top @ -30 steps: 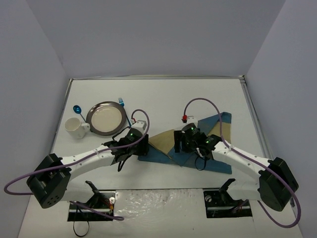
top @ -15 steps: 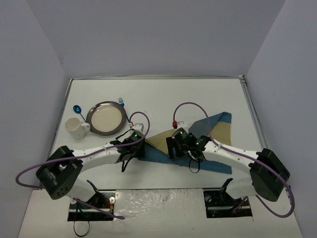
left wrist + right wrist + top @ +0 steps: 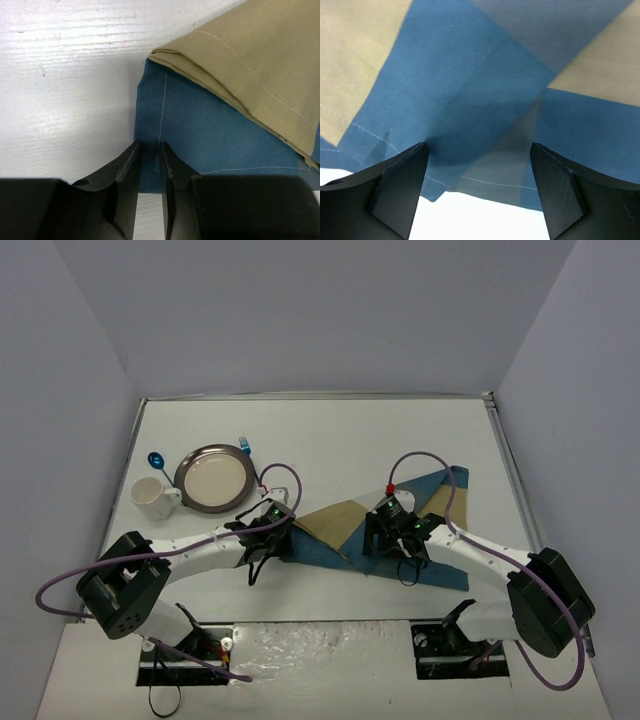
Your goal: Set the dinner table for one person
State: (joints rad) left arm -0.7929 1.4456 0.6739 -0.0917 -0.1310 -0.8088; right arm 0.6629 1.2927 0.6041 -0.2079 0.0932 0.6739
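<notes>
The dinner table (image 3: 400,430) is carrying the folded placemat (image 3: 335,522) near its 6 o'clock edge, where the left gripper (image 3: 149,149) is closing on the cloth's 9 o'clock corner with slightly open fingers while the right gripper (image 3: 479,149) is hanging wide open over its 3 o'clock part.

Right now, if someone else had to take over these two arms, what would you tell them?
The left gripper is closing on the placemat's left edge. The right gripper is open just above it, holding nothing. The placemat lies folded over itself in the middle of the table. The plate, cup, spoon and fork sit together at the left. Done: nothing set. Left: spread the placemat flat, then probably lay plate, cup and cutlery on it.
</notes>
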